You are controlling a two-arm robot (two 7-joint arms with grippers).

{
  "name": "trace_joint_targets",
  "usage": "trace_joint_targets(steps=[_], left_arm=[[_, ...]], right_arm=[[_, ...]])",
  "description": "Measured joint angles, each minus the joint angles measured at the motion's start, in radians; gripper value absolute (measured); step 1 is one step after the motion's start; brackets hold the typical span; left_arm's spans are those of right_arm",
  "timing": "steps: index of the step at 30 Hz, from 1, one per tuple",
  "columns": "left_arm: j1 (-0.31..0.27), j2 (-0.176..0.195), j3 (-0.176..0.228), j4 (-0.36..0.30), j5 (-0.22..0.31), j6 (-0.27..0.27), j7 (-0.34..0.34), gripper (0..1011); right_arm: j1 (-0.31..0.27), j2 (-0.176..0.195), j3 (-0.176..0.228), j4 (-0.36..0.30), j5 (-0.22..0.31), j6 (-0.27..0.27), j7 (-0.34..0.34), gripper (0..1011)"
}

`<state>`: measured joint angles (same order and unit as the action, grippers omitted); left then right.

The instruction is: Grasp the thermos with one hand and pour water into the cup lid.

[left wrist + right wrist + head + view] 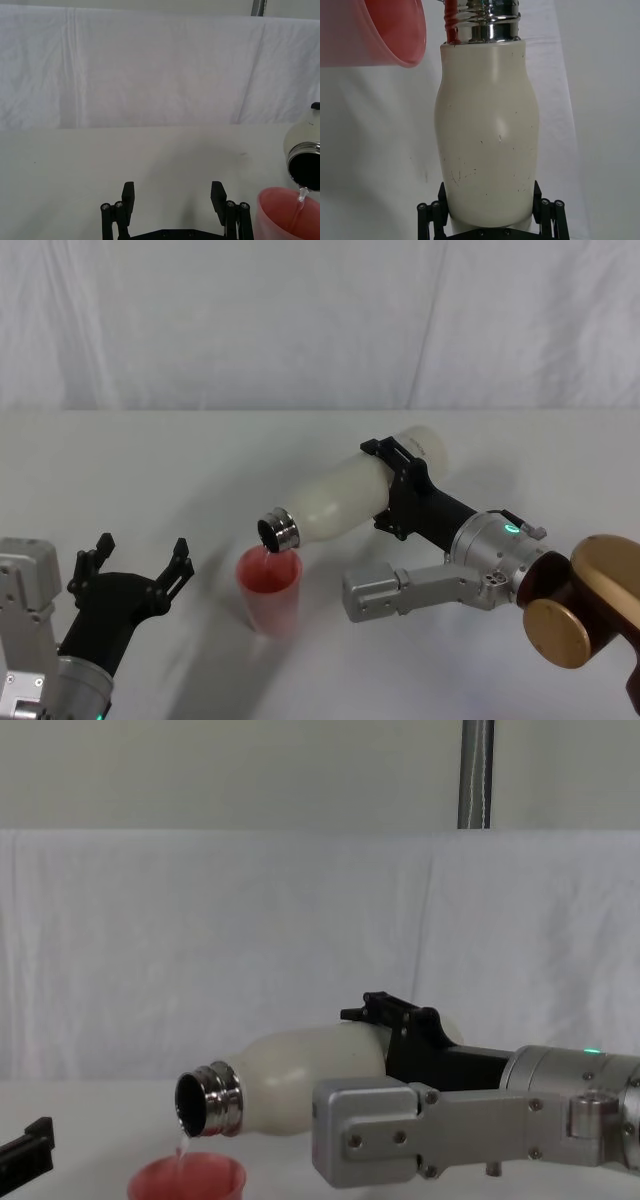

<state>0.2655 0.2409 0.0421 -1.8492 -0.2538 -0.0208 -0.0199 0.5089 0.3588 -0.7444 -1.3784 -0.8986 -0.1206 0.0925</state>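
White cloth backs the right pincer (400, 485) clamping the tilted cream thermos (345, 500) over the pink cup lid (269, 590).

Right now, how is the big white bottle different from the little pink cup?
The thermos is tall and cream-white; the cup lid is short and pink. The thermos is tipped over, held in the right tool; the cup lid stands upright on the table. Both are open on top.
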Motion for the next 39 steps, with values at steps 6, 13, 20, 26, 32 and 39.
trace_joint_targets(steps=[6, 13, 20, 26, 32, 39], left_arm=[[0.0, 0.0, 0.0, 0.0, 0.0, 0.0, 0.0, 1001], [0.0, 0.0, 0.0, 0.0, 0.0, 0.0, 0.0, 1001], [0.0, 0.0, 0.0, 0.0, 0.0, 0.0, 0.0, 1001], [0.0, 0.0, 0.0, 0.0, 0.0, 0.0, 0.0, 1001], [0.0, 0.0, 0.0, 0.0, 0.0, 0.0, 0.0, 1001], [0.0, 0.0, 0.0, 0.0, 0.0, 0.0, 0.0, 1001]], right_arm=[[0.001, 0.0, -0.001, 0.0, 0.0, 0.0, -0.001, 950], [0.0, 0.0, -0.001, -0.002, 0.0, 0.0, -0.001, 950], [-0.002, 0.0, -0.001, -0.003, 0.001, 0.002, -0.001, 950], [-0.004, 0.0, 0.001, -0.003, 0.004, 0.002, -0.001, 950], [-0.005, 0.0, 0.002, -0.002, 0.005, 0.002, -0.001, 950], [-0.007, 0.001, 0.003, 0.0, 0.005, 0.002, -0.001, 950]])
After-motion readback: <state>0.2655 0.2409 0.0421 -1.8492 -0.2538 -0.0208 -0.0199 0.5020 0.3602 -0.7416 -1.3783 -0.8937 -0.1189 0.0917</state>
